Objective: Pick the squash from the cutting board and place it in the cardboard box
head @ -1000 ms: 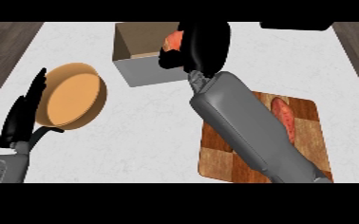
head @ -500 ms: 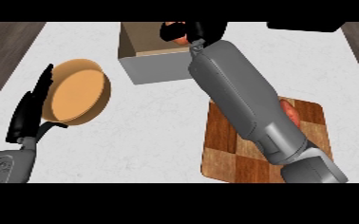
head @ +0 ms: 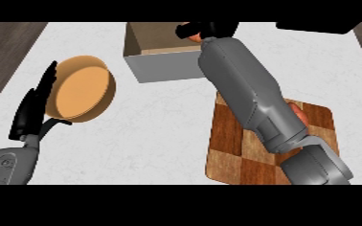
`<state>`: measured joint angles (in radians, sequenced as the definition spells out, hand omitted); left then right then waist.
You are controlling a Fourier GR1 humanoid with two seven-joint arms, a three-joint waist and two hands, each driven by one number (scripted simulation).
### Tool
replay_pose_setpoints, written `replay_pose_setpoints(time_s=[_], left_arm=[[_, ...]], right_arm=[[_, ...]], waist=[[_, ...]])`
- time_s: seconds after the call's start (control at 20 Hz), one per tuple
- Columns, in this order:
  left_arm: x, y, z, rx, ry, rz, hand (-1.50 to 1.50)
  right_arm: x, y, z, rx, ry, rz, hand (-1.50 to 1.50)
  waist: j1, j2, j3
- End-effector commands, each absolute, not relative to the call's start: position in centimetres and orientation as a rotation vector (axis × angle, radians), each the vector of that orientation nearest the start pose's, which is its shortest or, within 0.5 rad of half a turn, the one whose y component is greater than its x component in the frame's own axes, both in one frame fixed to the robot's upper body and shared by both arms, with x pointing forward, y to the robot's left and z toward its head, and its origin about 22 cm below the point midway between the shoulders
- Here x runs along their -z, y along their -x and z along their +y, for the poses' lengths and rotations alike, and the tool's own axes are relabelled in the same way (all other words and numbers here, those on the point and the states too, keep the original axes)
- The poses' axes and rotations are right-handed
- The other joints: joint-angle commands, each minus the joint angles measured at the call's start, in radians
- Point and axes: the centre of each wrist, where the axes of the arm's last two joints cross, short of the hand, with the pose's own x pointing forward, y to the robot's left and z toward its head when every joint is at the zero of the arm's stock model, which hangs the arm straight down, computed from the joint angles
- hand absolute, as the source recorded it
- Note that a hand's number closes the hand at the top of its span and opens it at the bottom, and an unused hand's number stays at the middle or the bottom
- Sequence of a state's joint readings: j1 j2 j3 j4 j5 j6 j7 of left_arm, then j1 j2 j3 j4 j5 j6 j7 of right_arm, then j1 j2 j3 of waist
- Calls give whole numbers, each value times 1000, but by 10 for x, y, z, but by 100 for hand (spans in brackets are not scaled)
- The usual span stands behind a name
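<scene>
The cardboard box (head: 164,66) stands at the far middle of the counter, grey outside and brown inside, with its top open. My right hand (head: 216,28) is over the box's far right corner, curled round the orange squash (head: 186,30), of which only a small part shows. My right forearm stretches from the lower right across the wooden cutting board (head: 237,148). A reddish piece (head: 299,113) still lies on the board, mostly hidden by the arm. My left hand (head: 29,111) rests open at the left edge, fingers up.
An orange-brown pan (head: 81,88) lies left of the box, right beside my left hand, its dark handle (head: 51,124) pointing toward me. A dark object (head: 314,26) sits at the far right corner. Dark flooring shows beyond the counter's left edge.
My right hand has carried the squash farther away, from beside the box's right wall to above its far right corner. The left hand has stayed where it was.
</scene>
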<state>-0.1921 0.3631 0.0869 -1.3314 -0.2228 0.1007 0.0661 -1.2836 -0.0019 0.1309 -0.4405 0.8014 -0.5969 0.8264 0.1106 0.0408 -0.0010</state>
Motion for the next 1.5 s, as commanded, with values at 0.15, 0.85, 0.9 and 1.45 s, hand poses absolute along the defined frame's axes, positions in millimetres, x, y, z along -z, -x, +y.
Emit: replay_pose_setpoints(time_s=[0.15, 0.85, 0.9, 1.45], left_arm=[[-23, -292, 326, 300, -564, -1442, 0], [-39, -291, 335, 282, -588, -1433, 0], [-28, -285, 335, 277, -582, -1428, 0], [-16, -263, 364, 198, -665, -1332, 0]], right_arm=[[-140, -450, -51, -205, 974, -1249, -150], [-139, -451, -60, 167, 998, -1588, -150], [-138, -450, -62, 214, 1005, -1605, -150], [-101, -425, -105, 257, 891, -1621, -150]], waist=[[21, 9, 0], [-7, -15, 2], [-10, -14, 2], [-140, -57, 1]])
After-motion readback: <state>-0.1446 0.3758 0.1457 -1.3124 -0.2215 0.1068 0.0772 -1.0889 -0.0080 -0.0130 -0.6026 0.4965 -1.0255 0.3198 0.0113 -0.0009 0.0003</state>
